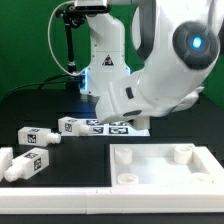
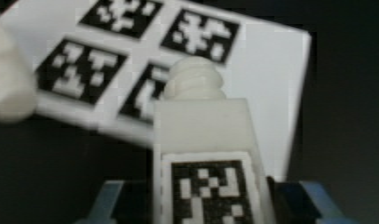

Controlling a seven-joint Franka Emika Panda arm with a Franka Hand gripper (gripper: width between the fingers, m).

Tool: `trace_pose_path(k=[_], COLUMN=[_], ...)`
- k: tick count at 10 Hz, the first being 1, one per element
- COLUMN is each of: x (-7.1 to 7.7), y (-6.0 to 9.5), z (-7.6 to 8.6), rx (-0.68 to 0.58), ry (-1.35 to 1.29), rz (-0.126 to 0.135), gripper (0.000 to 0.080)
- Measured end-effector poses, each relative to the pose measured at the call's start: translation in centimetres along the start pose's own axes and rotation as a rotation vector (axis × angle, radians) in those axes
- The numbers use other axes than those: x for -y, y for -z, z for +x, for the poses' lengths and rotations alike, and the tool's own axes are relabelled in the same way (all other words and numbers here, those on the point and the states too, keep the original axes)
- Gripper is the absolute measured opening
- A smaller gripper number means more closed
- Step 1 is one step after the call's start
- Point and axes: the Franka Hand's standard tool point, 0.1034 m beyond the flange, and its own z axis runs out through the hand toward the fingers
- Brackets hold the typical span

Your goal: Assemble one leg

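The arm [image 1: 140, 85] wears smooth, glossy white shells with rounded, bulging joints, parted by a dark grey band. One round joint cap carries a glowing blue light [image 1: 197, 42]. In the wrist view, the blurred fingers [image 2: 115, 197] look bluish.

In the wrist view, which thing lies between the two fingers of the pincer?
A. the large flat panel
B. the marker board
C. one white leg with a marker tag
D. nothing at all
C: the wrist view shows a leg with a tag on its face reaching out from between the fingers of the pincer, its stub end toward the marker board. The fingers press on it.
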Motion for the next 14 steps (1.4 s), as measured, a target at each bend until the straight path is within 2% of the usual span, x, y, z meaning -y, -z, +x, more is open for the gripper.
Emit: trace_pose_path(k=[1, 5, 6, 7, 8, 9, 10, 14], x=[-0.7, -1.1, -0.7, -0.2, 0.0, -0.1, -0.4, -1.7], y=[1.4, 2.4, 3.1, 5.6, 8.7, 10.8, 11.8, 12.1], z=[-0.4, 0.2, 0.1, 1.1, 2.6, 3.6, 4.0, 4.7], rx=[-0.038, -0.278, -0.307, -0.374, -0.474, -0.574, -0.641, -0.904], ry=[0.017, 0.025, 0.011, 0.002, -0.005, -0.019, -0.027, -0.075], rz=[-0.007, -0.033, -0.008, 0.045, 0.066, 0.067, 0.052, -0.019], gripper=[0.0283, 0.0284, 0.0284, 0.0284, 0.0284, 0.0284, 0.0284, 0.0284])
